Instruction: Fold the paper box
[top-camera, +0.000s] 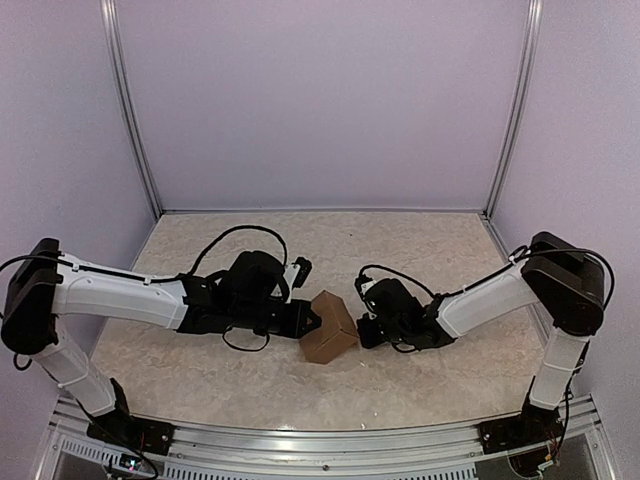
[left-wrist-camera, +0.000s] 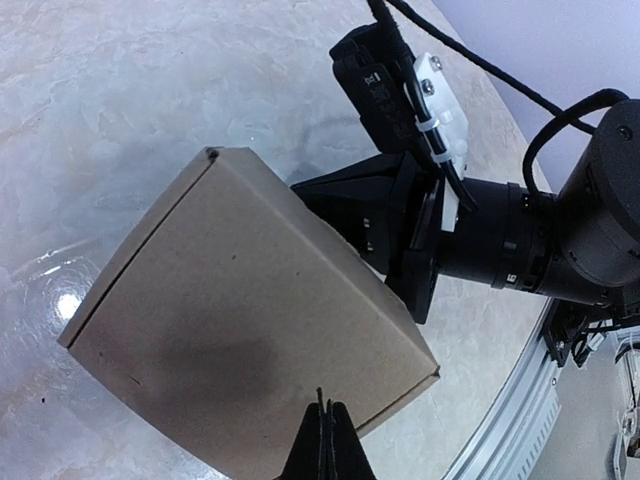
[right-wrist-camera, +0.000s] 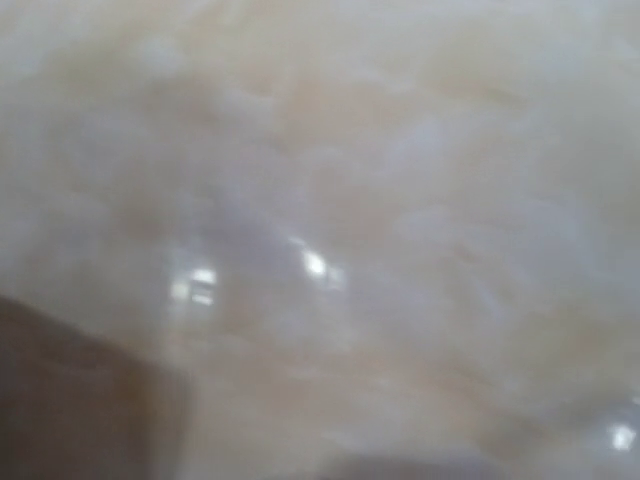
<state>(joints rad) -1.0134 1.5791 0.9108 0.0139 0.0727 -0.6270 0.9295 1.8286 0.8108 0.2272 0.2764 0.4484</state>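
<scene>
The left gripper (left-wrist-camera: 325, 440), jaws pressed together, is set against one side of the closed-up paper box (left-wrist-camera: 250, 330), the right gripper (left-wrist-camera: 312, 192), likewise closed, is pressed to the opposite side, and the box is found on the table (left-wrist-camera: 120, 90) between them.

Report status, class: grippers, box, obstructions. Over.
Left gripper shut, tip at paper box edge. Right gripper shut, nosed up to opposite side. Box closed up, on the table. No obstruction seen.
</scene>
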